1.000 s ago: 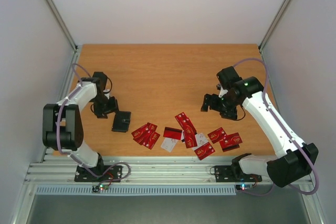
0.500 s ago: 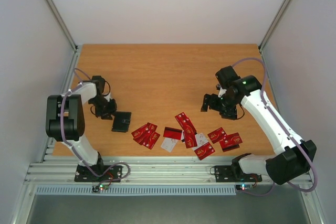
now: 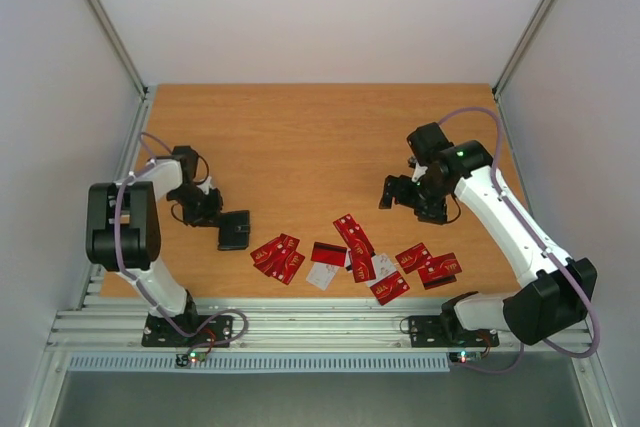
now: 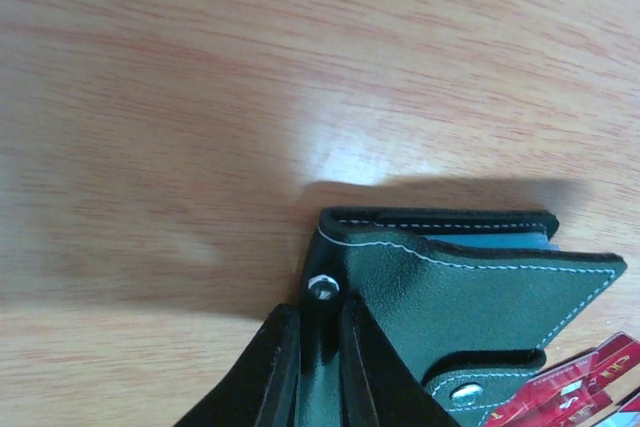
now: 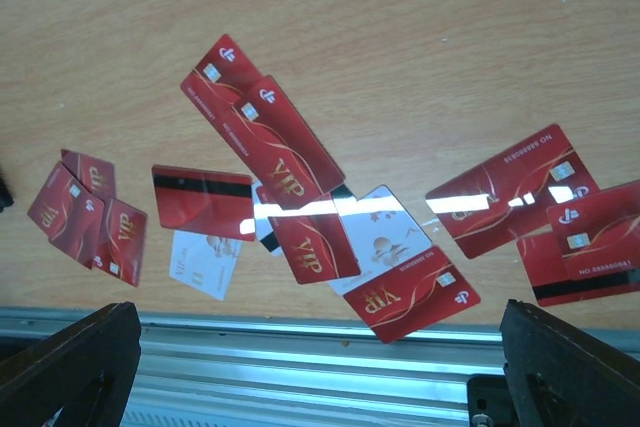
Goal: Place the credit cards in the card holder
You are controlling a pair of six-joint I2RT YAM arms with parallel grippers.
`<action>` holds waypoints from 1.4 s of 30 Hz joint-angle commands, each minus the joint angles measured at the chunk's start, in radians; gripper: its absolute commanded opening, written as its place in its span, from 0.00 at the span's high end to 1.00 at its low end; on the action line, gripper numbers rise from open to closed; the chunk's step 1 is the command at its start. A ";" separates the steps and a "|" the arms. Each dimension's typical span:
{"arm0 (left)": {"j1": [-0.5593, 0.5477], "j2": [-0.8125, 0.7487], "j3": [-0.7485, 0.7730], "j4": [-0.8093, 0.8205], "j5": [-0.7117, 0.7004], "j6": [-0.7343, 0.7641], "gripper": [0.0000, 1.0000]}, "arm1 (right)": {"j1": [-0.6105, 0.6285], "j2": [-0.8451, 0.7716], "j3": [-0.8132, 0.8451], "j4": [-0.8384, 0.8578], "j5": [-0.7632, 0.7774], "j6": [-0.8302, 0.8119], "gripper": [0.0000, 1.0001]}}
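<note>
1. The wooden desk (image 3: 300,137) spans the enclosure, with an aluminium rail (image 3: 320,322) along its near edge.
2. The right arm (image 3: 500,217) reaches in over the right half of the desk. Its right pincer (image 3: 402,187) hangs released, fingers spread wide and grasping nothing, above bare wood just behind the cards.
3. The left arm (image 3: 120,232) folds low at the left side. Its left pincer (image 4: 318,322) is clenched on the left edge of the card holder.
4. The credit cards (image 3: 355,237) lie loose on the desk near its front edge, in three groups. Three red ones overlap on the left (image 5: 85,212). A middle cluster mixes red VIP cards with white ones. Three more red cards lie on the right (image 5: 540,212).
5. The card holder (image 3: 234,230), dark green with white stitching, sits left of the cards, close to the leftmost red group. It gapes partly open, showing a pale inner pocket. I cannot tell whether it rests flat.
6. A metal snap stud (image 4: 322,287) shows at the gripped corner, just beside the fingertips.
</note>
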 commanded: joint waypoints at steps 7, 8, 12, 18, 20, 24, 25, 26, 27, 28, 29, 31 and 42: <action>-0.030 -0.196 -0.044 0.046 0.087 -0.022 1.00 | 0.023 -0.024 0.021 0.158 -0.135 -0.002 0.02; -0.034 -0.220 -0.038 0.038 0.093 -0.029 1.00 | 0.033 -0.023 0.023 0.175 -0.152 -0.003 0.01; -0.082 -0.304 0.004 0.009 0.112 -0.063 1.00 | 0.095 -0.001 0.042 0.239 -0.186 -0.002 0.04; -0.189 -0.403 0.051 0.011 0.118 -0.147 1.00 | 0.215 0.067 0.105 0.320 -0.174 0.025 0.08; -0.214 -0.427 0.067 0.018 0.126 -0.177 1.00 | 0.251 0.097 0.130 0.333 -0.161 0.036 0.08; -0.252 -0.467 0.097 0.036 0.150 -0.234 1.00 | 0.302 0.155 0.161 0.374 -0.151 0.078 0.10; -0.258 -0.476 0.101 0.044 0.166 -0.245 1.00 | 0.314 0.168 0.167 0.389 -0.156 0.099 0.11; -0.264 -0.483 0.103 0.057 0.181 -0.261 1.00 | 0.327 0.182 0.173 0.399 -0.154 0.116 0.12; -0.271 -0.489 0.106 0.073 0.199 -0.273 1.00 | 0.339 0.196 0.178 0.405 -0.145 0.144 0.12; -0.278 -0.493 0.108 0.088 0.214 -0.289 1.00 | 0.352 0.212 0.178 0.414 -0.144 0.173 0.13; -0.284 -0.496 0.113 0.099 0.223 -0.300 1.00 | 0.361 0.223 0.172 0.433 -0.151 0.195 0.14; -0.299 -0.497 0.125 0.111 0.236 -0.320 1.00 | 0.386 0.240 0.172 0.469 -0.154 0.218 0.15; -0.376 -0.490 0.179 0.140 0.276 -0.332 1.00 | 0.426 0.304 0.219 0.497 -0.180 0.219 0.33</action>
